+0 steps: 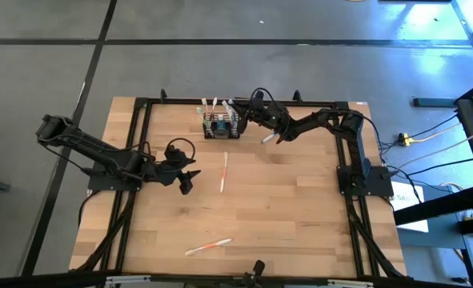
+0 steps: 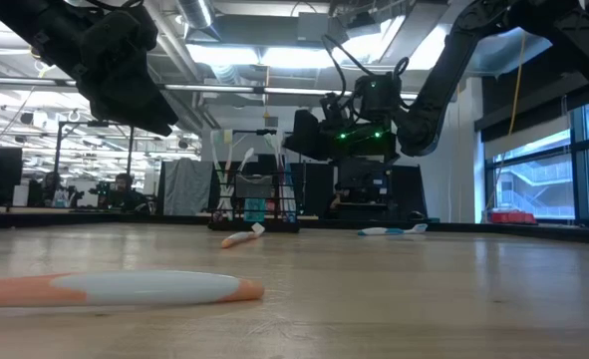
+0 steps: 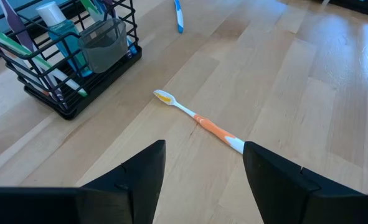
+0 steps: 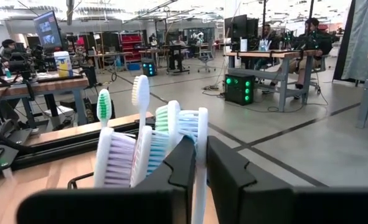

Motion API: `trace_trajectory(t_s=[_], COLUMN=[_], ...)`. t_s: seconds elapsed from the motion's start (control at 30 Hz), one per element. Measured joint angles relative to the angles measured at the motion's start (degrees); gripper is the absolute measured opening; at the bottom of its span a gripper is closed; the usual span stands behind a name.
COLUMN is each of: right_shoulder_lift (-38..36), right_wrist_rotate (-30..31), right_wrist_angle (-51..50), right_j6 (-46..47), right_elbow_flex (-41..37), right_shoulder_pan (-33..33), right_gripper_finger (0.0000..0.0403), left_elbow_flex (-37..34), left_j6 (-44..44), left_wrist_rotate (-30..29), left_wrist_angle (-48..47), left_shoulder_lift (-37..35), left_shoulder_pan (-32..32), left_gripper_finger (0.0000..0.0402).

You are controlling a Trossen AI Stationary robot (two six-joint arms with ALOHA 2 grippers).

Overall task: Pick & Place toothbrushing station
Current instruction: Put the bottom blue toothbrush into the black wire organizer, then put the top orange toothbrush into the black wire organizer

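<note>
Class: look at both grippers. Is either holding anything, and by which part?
The right gripper pinches a white toothbrush just below its head, above the black wire-mesh basket. The left gripper is open, holding nothing.

The table [image 1: 300, 208] is showing pale wooden planks with a fine grain, smooth and giving off a soft sheen where the ceiling lights are falling across it. A black metal frame [image 1: 344, 160] is running along its edges, looking matt. Near the far edge, the toothbrushing station [image 3: 78, 93] is appearing as thin black wire, coated and slightly glossy, and it is holding a translucent grey plastic cup [image 3: 103, 46] and a teal plastic tube [image 3: 62, 31]. The orange-and-white toothbrush [image 3: 202, 121] lying on the wood is looking like smooth, shiny plastic. The left gripper [image 3: 202, 180] is showing matt black plastic fingers.
</note>
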Motion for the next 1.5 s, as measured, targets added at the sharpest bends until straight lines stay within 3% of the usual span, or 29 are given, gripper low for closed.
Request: trace_trajectory(t_s=[0.4, 0.97, 1.5], right_shoulder_lift=[0.0, -0.1, -6.9], right_wrist_rotate=[0.2, 0.2, 0.1], right_wrist_angle=[-0.5, -0.4, -9.0], right_j6=[0.4, 0.6, 2.2], right_elbow_flex=[0.0, 0.0, 0.0], right_shoulder_pan=[0.0, 0.3, 0.3], right_gripper_finger=[0.0077, 0.0189, 0.0197], left_elbow_flex=[0.0, 0.0, 0.0], left_j6=[0.0, 0.0, 0.0], left_wrist_rotate=[0.0, 0.0, 0.0], left_wrist_angle=[0.0, 0.0, 0.0], left_shoulder_lift=[0.0, 0.0, 0.0], left_shoulder_pan=[0.0, 0.0, 0.0], left_gripper_finger=[0.0212, 0.0212, 0.0212])
